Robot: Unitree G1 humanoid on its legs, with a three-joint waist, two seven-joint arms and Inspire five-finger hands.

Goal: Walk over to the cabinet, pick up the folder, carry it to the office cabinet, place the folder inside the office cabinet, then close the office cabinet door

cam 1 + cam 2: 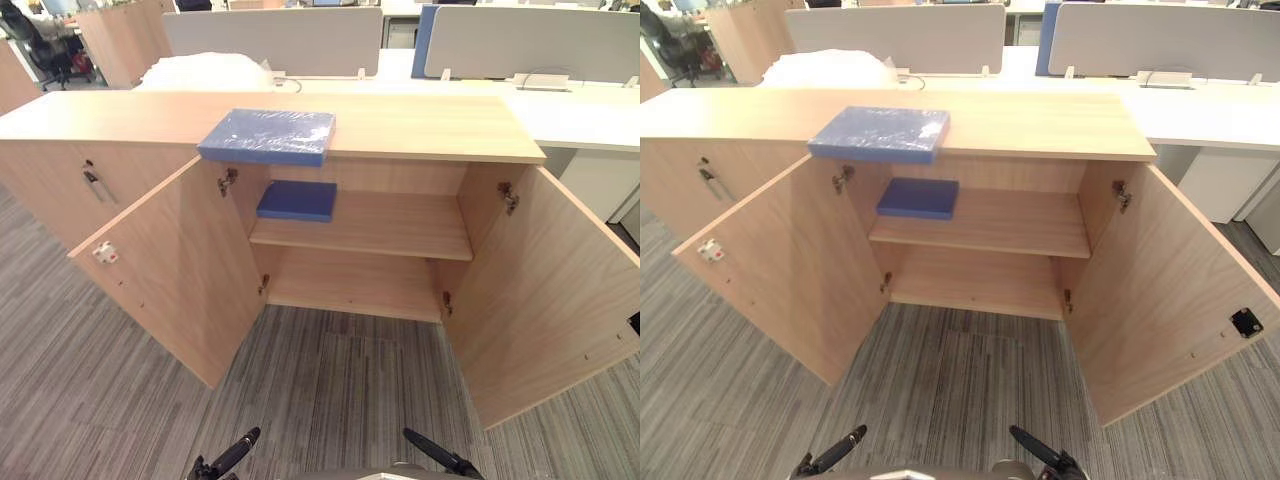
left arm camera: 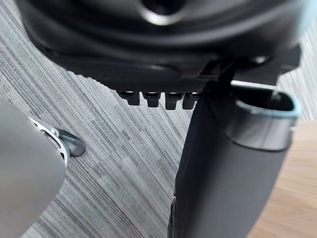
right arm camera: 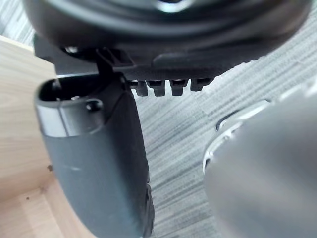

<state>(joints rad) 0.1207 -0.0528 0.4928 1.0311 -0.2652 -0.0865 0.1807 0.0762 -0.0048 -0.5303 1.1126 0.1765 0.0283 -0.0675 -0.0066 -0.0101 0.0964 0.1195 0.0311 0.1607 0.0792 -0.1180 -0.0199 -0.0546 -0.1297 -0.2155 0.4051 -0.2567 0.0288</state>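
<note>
Blue folder point(image 1: 268, 136) lies flat on the top of the light wood cabinet point(image 1: 430, 128), well ahead of both of your robot's hands and higher than them, with its near edge jutting a little past the front rim. It sits closer to the left hand's side than to the right's.

A second blue folder point(image 1: 297, 200) lies on the middle shelf point(image 1: 400, 228), below and behind the first and farther from the hands.

Both doors stand wide open. The left door point(image 1: 170, 270) swings out ahead of the left hand and the right door point(image 1: 540, 290) ahead of the right hand.

Your left hand point(image 2: 163, 54) hangs low over the striped grey carpet point(image 1: 340, 380), its fingers point(image 2: 151, 99) relaxed and its thumb point(image 2: 228, 168) standing out, holding nothing.

Your right hand point(image 3: 163, 29) hangs the same way, fingers point(image 3: 178, 87) loose, thumb point(image 3: 99, 163) out, nothing in it.

Light wood shows just past each thumb in the wrist views.

Beyond the cabinet, far from either hand, a crumpled white plastic bag point(image 1: 205, 72) rests behind the top's back edge, and grey desk partitions point(image 1: 275, 40) line a white desk point(image 1: 585, 115).
</note>
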